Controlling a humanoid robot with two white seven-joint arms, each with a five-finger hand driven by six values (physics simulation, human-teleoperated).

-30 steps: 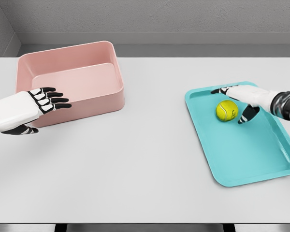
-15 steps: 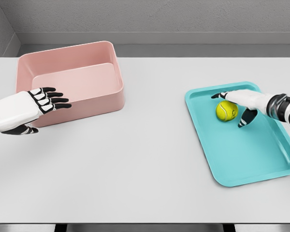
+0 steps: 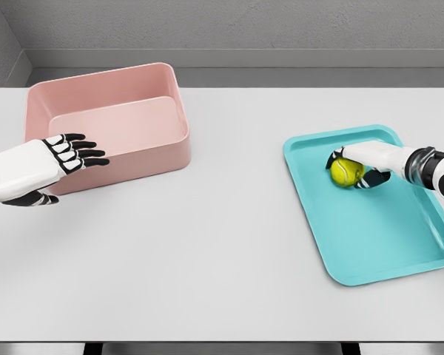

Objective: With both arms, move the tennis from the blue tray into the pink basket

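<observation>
The left hand [image 3: 41, 168] hovers in front of the pink basket [image 3: 111, 122], fingers spread, holding nothing. Across the grey worktop [image 3: 222, 237], the tennis ball [image 3: 346, 171] sits in the blue tray [image 3: 377, 244] — the right hand [image 3: 370, 159] has its fingers curled around it.

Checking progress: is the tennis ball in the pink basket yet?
No, the tennis ball lies on the blue tray, right hand closing around it.

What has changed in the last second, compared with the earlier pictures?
The right hand closed its fingers around the tennis ball, which still lies in the blue tray. The left hand, open beside the pink basket, did not move.
</observation>
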